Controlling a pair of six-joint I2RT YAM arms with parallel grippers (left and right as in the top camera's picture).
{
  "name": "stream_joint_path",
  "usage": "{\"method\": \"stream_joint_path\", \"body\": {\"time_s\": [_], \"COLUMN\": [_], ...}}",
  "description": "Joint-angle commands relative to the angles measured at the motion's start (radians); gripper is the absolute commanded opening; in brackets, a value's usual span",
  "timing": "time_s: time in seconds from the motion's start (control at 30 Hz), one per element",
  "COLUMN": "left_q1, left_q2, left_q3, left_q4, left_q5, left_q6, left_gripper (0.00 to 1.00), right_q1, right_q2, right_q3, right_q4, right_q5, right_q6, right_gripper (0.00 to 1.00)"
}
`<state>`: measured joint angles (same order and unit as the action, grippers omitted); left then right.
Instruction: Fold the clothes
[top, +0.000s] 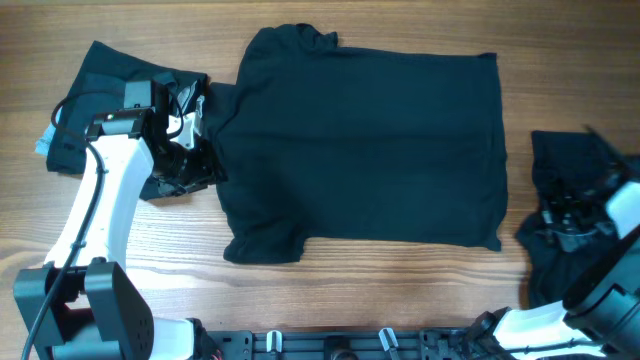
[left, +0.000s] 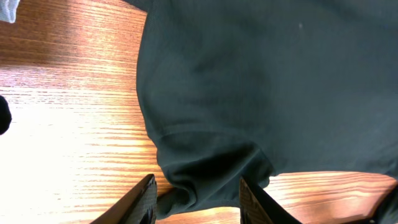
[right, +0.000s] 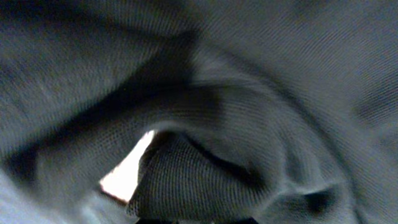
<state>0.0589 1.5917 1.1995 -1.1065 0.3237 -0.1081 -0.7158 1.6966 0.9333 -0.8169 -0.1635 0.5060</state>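
A large black shirt (top: 370, 140) lies spread flat in the middle of the table. My left gripper (top: 203, 150) is at its left sleeve (left: 211, 174). In the left wrist view the left gripper (left: 199, 202) stands open, with the sleeve's bunched hem lying loose below the two fingers (left: 146, 202). A second black garment (top: 95, 80) lies crumpled under the left arm at the far left. A third black garment (top: 560, 165) is heaped at the right edge, and my right gripper (top: 562, 215) is buried in it. Its cloth (right: 205, 124) fills the right wrist view, bunched at the jaws and hiding the fingers.
A small light-blue item (top: 45, 140) pokes out beside the left garment. Bare wooden table (top: 400, 290) runs along the front, ending at the dark rail (top: 330, 345) with the arm bases.
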Motion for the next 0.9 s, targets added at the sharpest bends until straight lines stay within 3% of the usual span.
{"method": "stream_joint_path", "body": {"time_s": [0.0,0.2,0.4,0.6,0.87], "left_q1": [-0.002,-0.002,0.013,-0.022,-0.049], "left_q2": [0.0,0.0,-0.051,-0.091,-0.091], "left_q3": [-0.003,-0.003,0.001,-0.048,-0.365], "left_q4": [-0.002,-0.025,-0.103,-0.185,-0.039], "left_q5": [0.001,-0.004,-0.046,-0.018,0.025], "left_q6": [0.026,0.057,0.042,-0.101,-0.322], "left_gripper": [0.43,0.42,0.39,0.39,0.45], "right_q1": [-0.035,-0.03,-0.03,-0.029,0.096], "right_q2": [0.014,-0.028,-0.241,-0.339,-0.331], "right_q3": [0.072,0.088,0.088,0.088,0.088], "right_q4": [-0.027,-0.07,-0.129,-0.2,-0.216], "right_q5": [-0.026,-0.285,-0.385,-0.384,-0.28], "right_q6": [-0.035,-0.22,-0.263,-0.27,-0.259], "right_gripper": [0.25,0.29,0.38,0.47,0.48]}}
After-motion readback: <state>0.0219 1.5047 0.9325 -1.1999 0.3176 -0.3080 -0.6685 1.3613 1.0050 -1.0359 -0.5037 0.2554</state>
